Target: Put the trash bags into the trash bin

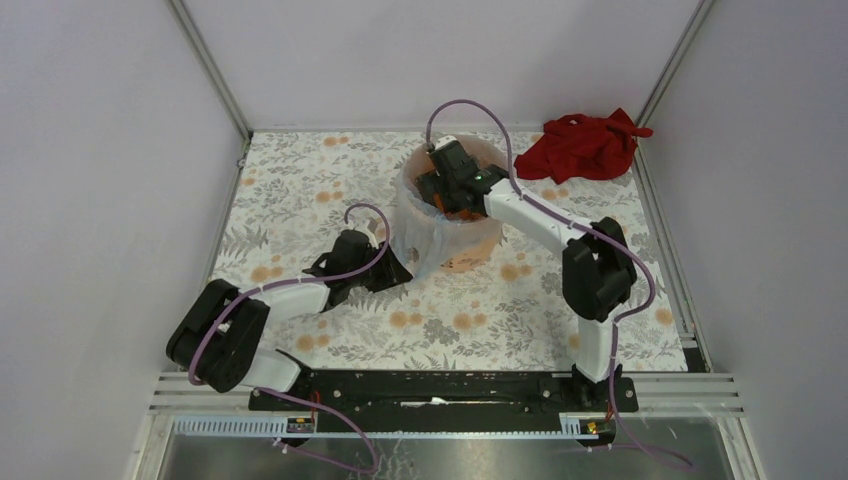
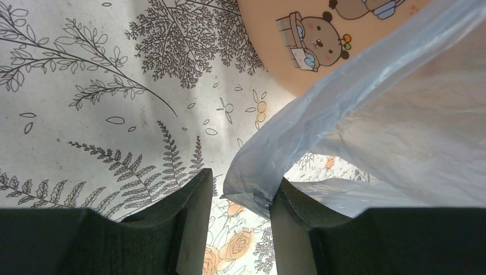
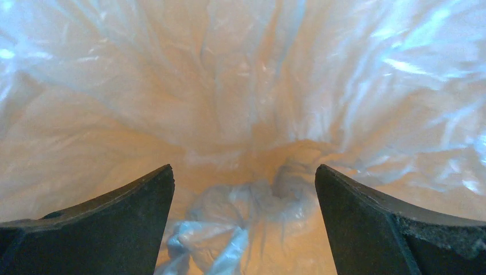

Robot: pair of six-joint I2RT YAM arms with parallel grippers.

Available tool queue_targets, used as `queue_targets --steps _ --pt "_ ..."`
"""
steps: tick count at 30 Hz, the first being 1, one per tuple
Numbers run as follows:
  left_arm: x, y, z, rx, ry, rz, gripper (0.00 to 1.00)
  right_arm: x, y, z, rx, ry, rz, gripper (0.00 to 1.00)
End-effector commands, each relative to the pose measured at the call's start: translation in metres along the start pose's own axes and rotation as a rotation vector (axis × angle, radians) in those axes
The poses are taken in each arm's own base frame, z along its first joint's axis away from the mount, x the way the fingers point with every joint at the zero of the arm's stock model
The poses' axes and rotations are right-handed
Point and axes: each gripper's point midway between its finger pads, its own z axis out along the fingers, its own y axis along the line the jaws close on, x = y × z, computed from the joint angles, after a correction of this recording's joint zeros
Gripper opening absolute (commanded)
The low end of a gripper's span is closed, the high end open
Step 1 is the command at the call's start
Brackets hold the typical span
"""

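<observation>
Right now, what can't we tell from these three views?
- Top view: inside of the bin, hidden by the right gripper and its arm.
- Left wrist: whether the trash bag edge touches the left fingers; the film overlaps one.
- Left wrist: the bin's upper cartoon bear, cut off by the top edge.
- Right wrist: bin rim and depth; film fills the frame.

The trash bin [image 1: 478,243] stands on the tabletop [image 1: 290,195] toward the back, about midway across. The cloth [image 1: 585,145] lies close to it, behind and to the right, in the far right corner. The trash bag [image 1: 425,245] sits in the bin and spills over its near-left side, its corner between the fingers of the left tool [image 1: 392,268] just before the bin, while the right tool [image 1: 447,190] is inside the bin's mouth.
</observation>
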Motion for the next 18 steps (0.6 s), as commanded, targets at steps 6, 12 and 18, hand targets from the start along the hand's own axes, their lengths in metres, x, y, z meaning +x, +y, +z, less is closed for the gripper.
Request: queue_targets --steps 6,12,18 --pt "-0.005 -0.012 0.003 0.053 -0.007 0.018 0.44 0.023 0.005 0.010 -0.071 0.040 -0.033 1.00" --pt "-0.006 -0.012 0.002 0.047 -0.015 0.015 0.45 0.045 0.022 0.055 -0.091 0.116 0.004 1.00" --pt "-0.006 -0.011 0.003 0.042 -0.015 0.015 0.45 0.061 0.025 0.068 -0.087 0.140 0.038 1.00"
